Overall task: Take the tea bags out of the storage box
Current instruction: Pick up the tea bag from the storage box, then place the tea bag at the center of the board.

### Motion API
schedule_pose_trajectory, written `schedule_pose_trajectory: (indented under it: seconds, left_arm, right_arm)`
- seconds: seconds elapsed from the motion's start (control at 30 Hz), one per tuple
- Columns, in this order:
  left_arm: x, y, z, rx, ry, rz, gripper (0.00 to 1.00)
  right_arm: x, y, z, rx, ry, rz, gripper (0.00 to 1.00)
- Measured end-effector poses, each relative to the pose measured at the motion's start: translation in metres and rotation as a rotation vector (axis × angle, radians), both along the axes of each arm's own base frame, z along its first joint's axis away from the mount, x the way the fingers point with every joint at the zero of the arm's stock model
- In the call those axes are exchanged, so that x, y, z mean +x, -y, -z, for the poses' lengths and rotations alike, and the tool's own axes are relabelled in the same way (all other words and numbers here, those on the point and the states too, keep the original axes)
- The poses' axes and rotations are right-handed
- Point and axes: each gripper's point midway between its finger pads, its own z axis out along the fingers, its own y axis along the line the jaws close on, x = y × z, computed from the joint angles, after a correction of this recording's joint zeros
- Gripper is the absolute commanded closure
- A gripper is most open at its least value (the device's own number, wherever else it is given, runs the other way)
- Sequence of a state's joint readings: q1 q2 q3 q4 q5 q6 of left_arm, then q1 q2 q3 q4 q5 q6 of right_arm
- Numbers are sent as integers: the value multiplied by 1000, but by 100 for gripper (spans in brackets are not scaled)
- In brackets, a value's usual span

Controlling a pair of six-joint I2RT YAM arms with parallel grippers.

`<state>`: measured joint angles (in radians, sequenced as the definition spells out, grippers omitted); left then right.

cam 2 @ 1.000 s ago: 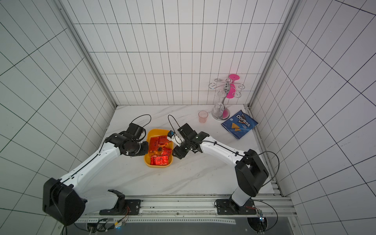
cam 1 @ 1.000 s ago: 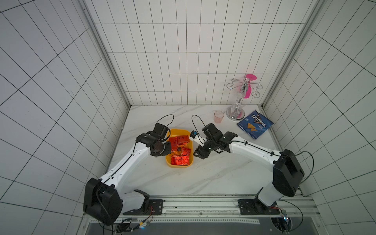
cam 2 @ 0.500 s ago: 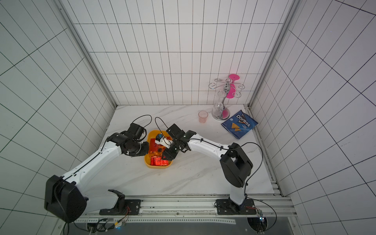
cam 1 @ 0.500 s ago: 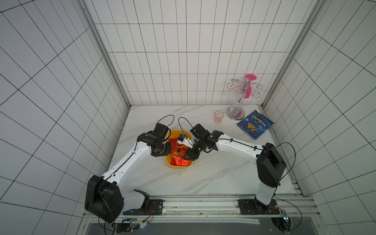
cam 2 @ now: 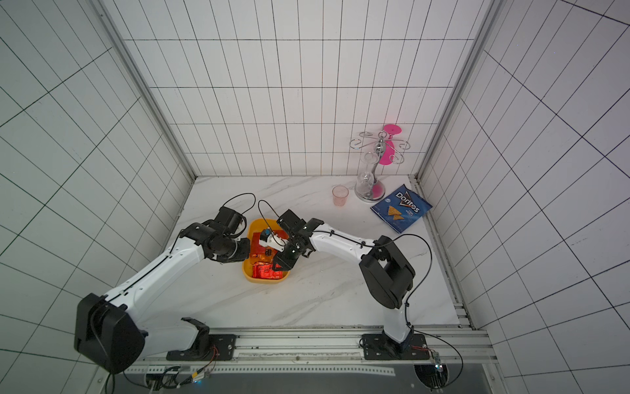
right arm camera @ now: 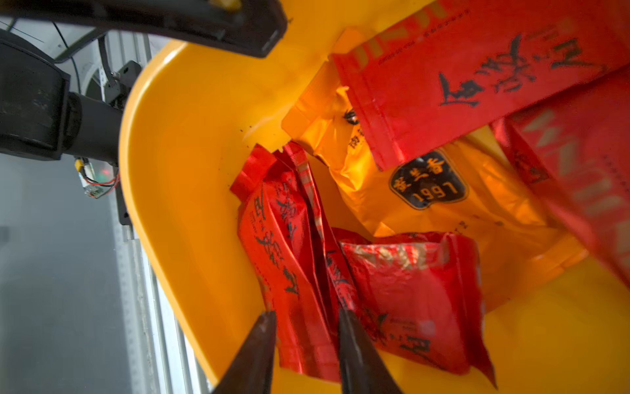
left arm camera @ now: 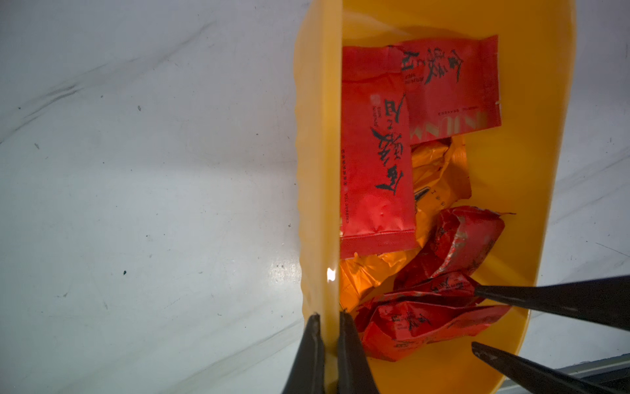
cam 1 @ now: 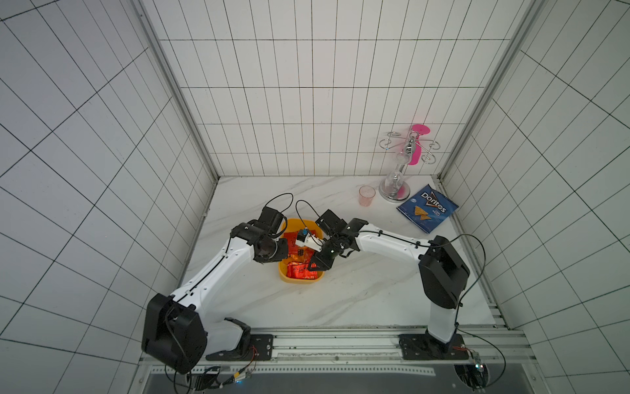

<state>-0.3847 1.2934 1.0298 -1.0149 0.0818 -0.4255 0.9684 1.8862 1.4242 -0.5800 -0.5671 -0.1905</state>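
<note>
Left wrist: left end effector (left arm camera: 328, 317) clamps storage box (left arm camera: 318, 170) rim | top views: grip unclear

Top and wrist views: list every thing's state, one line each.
Shallow yellow plastic tray: flat on table, wall pinched.
Red and orange foil sachets: all inside tray.
Left gripper: shut on tray wall.
Right gripper: astride a crumpled red sachet, grip unclear.
Small pink translucent cup: upright.
Blue chip bag: lying flat.

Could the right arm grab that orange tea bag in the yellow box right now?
Probably not cleanly: the orange tea bag lies partly under a flat red tea bag in the storage box, and the right gripper straddles a crumpled red tea bag instead.
</note>
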Motion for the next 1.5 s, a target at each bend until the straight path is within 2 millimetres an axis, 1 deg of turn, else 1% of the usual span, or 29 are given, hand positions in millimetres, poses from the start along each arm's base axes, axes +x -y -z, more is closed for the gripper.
schedule_pose_trajectory:
  seconds: [0.03, 0.07, 0.1, 0.3, 0.33, 0.4, 0.43, 0.5, 0.57, 0.6, 0.63, 0.7, 0.73, 0.8, 0.83, 0.87, 0.93, 1.0, 1.07, 1.17, 1.2, 1.23, 1.27, 1.3, 1.33, 1.37, 1.4, 1.43, 1.5]
  left_arm:
    - [0, 0, 0, 1, 0, -1, 100]
    - [0, 0, 0, 2, 1, -1, 100]
    - [0, -1, 0, 3, 1, -1, 100]
    - [1, -2, 0, 12, 5, -7, 100]
    - [1, -3, 0, 16, 6, -9, 100]
    - [2, -5, 0, 24, 9, -14, 100]
    - [2, -5, 0, 28, 10, -16, 100]
    - [2, -7, 1, 35, 11, -22, 100]
    - [2, -8, 1, 41, 11, -26, 100]
    - [2, -9, 1, 44, 10, -28, 100]
    - [2, -9, 1, 47, 10, -29, 100]
    - [2, -10, 1, 51, 9, -30, 100]
    - [2, -10, 1, 53, 9, -31, 100]
    - [2, -11, 1, 55, 9, -31, 100]
    - [1, -11, 2, 55, 8, -32, 100]
    - [1, -11, 2, 56, 8, -32, 100]
    - [1, -11, 2, 56, 6, -31, 100]
    - [1, -10, 2, 56, 6, -30, 100]
    - [0, -9, 2, 55, 6, -23, 100]
    - [-1, -6, 2, 52, 5, -11, 100]
    - [-2, -5, 2, 51, 5, -9, 100]
    - [-2, -4, 2, 50, 5, -6, 100]
    - [-2, -3, 2, 50, 4, -3, 100]
    - [-3, -3, 2, 50, 4, -2, 100]
    - [-3, -2, 2, 50, 5, 1, 100]
    - [-3, -2, 2, 50, 5, 2, 100]
    - [-3, -2, 2, 49, 5, 3, 100]
    - [-3, -1, 2, 48, 4, 5, 100]
    - [-4, 0, 2, 42, 2, 8, 100]
  right_arm:
    - [-1, 0, -1, 1, -5, -2, 92]
    - [-2, 0, -2, 3, -10, -5, 97]
    - [-2, -1, -3, 5, -15, -6, 100]
    - [2, -5, -14, 22, -8, 8, 100]
    - [5, -4, -18, 26, -5, 20, 100]
    - [12, -1, -32, 54, 2, 56, 100]
    - [19, 2, -43, 81, 10, 88, 100]
    - [41, 13, -74, 160, 43, 173, 100]
    - [71, 35, -108, 244, 93, 293, 100]
    - [84, 46, -121, 277, 115, 348, 100]
    - [101, 62, -135, 315, 135, 428, 100]
    - [130, 91, -147, 357, 165, 566, 100]
    - [146, 107, -147, 368, 167, 648, 100]
    - [168, 126, -134, 355, 150, 761, 100]
    - [177, 131, -122, 335, 127, 808, 100]
    - [185, 134, -105, 306, 97, 846, 100]
    - [195, 131, -72, 252, 37, 893, 100]
    - [200, 128, -38, 204, -20, 932, 100]
    - [198, 126, -4, 149, -77, 964, 100]
    - [197, 123, 24, 103, -126, 1000, 100]
    - [197, 121, 28, 102, -131, 1006, 100]
    - [198, 119, 30, 103, -138, 1012, 96]
    - [198, 118, 32, 106, -145, 1017, 88]
    - [198, 117, 32, 108, -149, 1020, 77]
    - [198, 117, 32, 109, -150, 1015, 64]
    - [197, 117, 32, 105, -148, 1011, 56]
    - [196, 118, 31, 99, -140, 1003, 52]
    - [194, 120, 28, 92, -130, 995, 51]
    - [186, 120, 13, 97, -105, 952, 56]
